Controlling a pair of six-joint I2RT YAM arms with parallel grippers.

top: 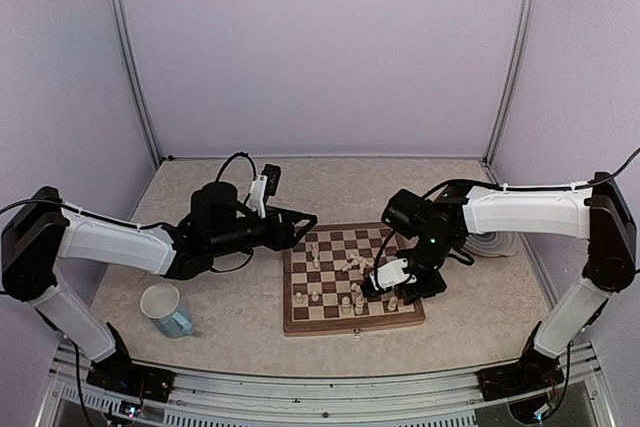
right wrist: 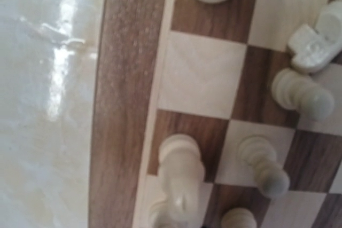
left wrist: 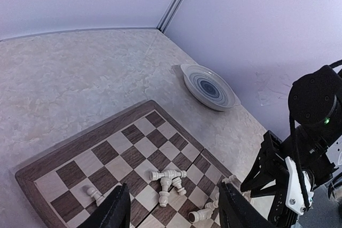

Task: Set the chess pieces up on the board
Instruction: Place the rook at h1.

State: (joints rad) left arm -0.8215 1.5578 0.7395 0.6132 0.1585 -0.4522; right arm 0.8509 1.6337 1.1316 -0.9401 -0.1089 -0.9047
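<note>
The wooden chessboard lies between the arms, and it also shows in the left wrist view. Several cream chess pieces stand or lie on it. In the left wrist view a cluster of three pieces lies toppled near the fold seam. Another piece lies closer to me and one lies at the left. My left gripper is open and empty above the board's far left corner. My right gripper is low over the board's right side. Its wrist view is blurred and shows no fingers, only a tall piece at the border square and others beside it.
A round grey-blue ringed plate sits right of the board, also in the left wrist view. A white and blue mug stands at the front left. The right arm fills the right edge of the left wrist view.
</note>
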